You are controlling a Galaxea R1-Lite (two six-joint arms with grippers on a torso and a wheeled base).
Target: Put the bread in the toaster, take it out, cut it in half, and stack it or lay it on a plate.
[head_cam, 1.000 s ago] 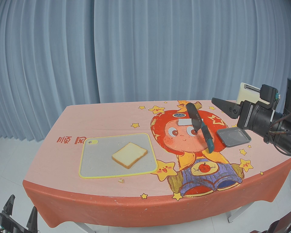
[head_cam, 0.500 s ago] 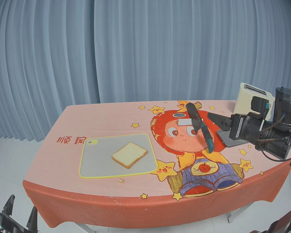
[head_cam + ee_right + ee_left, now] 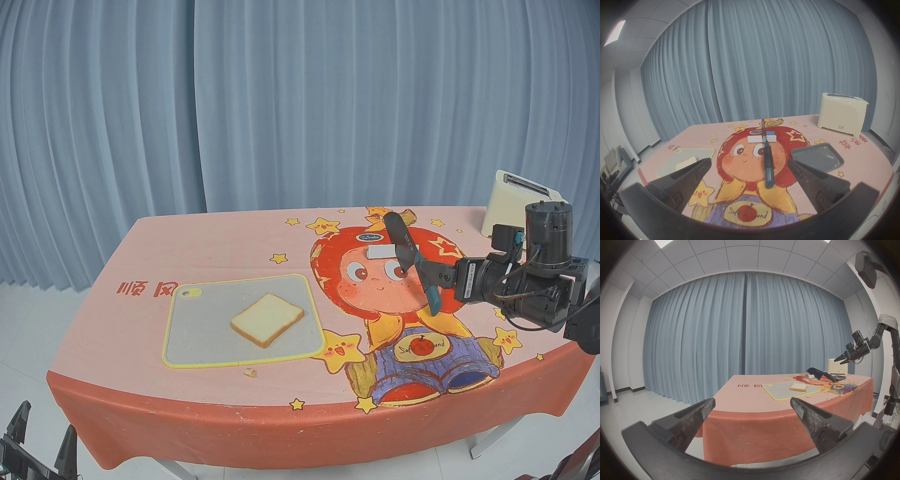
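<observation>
A slice of bread [image 3: 267, 319] lies flat on the grey, yellow-rimmed cutting board [image 3: 194, 340] at the table's front left. A knife [image 3: 412, 259] with a black blade and teal handle rests mid-table, its blade propped on a small white block [image 3: 381, 251]. My right gripper [image 3: 428, 270] hovers low, just right of the knife handle, and is open. From its wrist, the knife [image 3: 767, 156] lies ahead between the two spread fingers [image 3: 684, 179]. The cream toaster [image 3: 515, 203] stands at the back right. My left gripper [image 3: 753, 405] is open, low, off the table's front-left corner.
A grey tray [image 3: 817, 156] sits between the knife and the toaster [image 3: 842, 114]. A small crumb [image 3: 250, 372] lies in front of the cutting board. The table's front edge is close below the board. A blue curtain hangs behind.
My right arm has come down and leftward from above the tray to beside the knife handle, now covering the tray in the head view. Bread, knife and left gripper are unmoved.
</observation>
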